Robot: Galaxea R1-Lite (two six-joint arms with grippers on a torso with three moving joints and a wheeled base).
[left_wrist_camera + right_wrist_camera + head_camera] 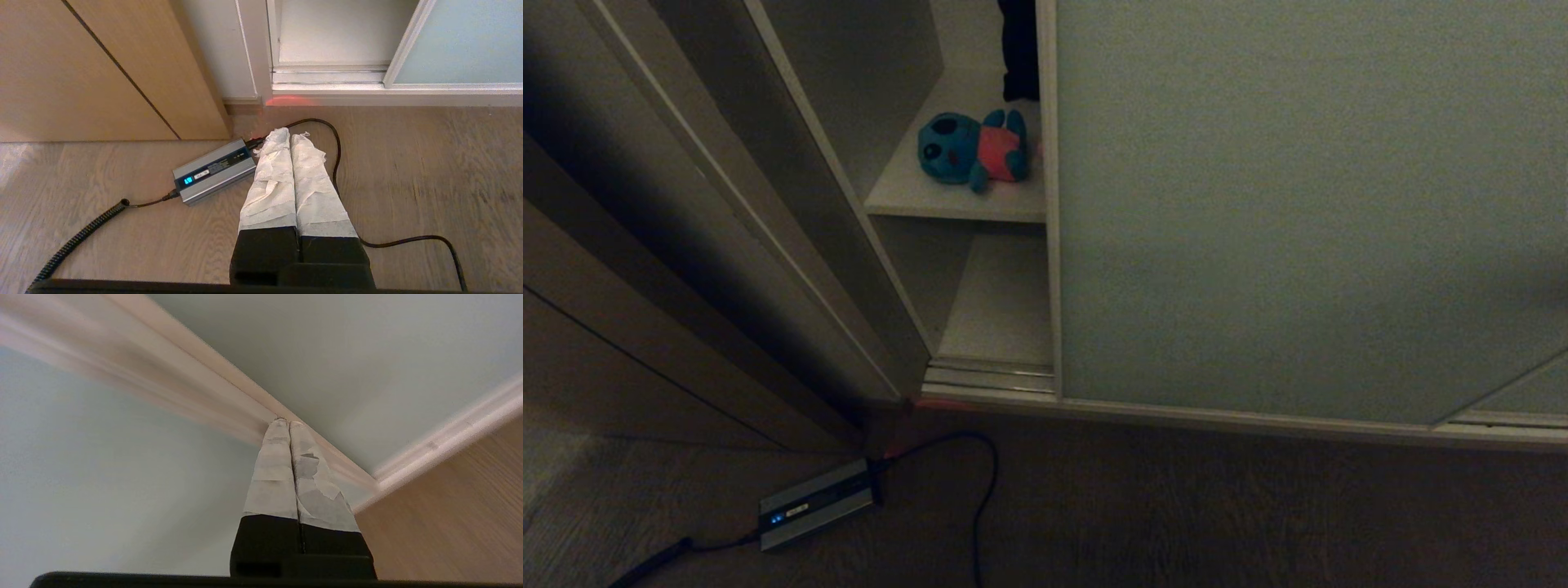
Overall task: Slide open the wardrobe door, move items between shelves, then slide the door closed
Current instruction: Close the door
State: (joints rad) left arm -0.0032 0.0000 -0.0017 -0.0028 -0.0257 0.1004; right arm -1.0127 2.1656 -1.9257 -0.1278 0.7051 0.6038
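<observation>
Left end effector (291, 136): from my seat I see it parked high over the wood floor (408, 171), wrapped fingers pressed together on nothing, tips well short of the charger box.
Charger box (214, 170): flat ribbed metal brick with a small blue light, lying nearer to me than the sliding door's bottom track; a smooth black cable (335, 147) loops from it and a coiled lead trails off the other end.
Risk, cable: I judge the loop could snag a wheel if I drive the base toward the sliding door.
Right end effector (289, 424): fingers shut together and empty, paper-like wrap torn at one side, tips right at the thin metal frame strip of the sliding door; I cannot tell if they touch it.
Risk, slip: the panel is smooth and matte, so I expect closed tips could skate off the narrow frame rather than push it.
Sliding door (1298, 204): tall flat pale grey-green panel, mostly covering the wardrobe, leaving a narrow gap on its left.
Risk, gap: too slim for reaching in, I think; an arm could jam against the frame.
Shelf (956, 204): plain off-white board, left of the sliding door.
Blue toy (974, 149): soft, rounded plush with a pink shirt, lying on that shelf just beside the sliding door's edge.
Black thing (1018, 49): dark, behind the toy, partly hidden.
</observation>
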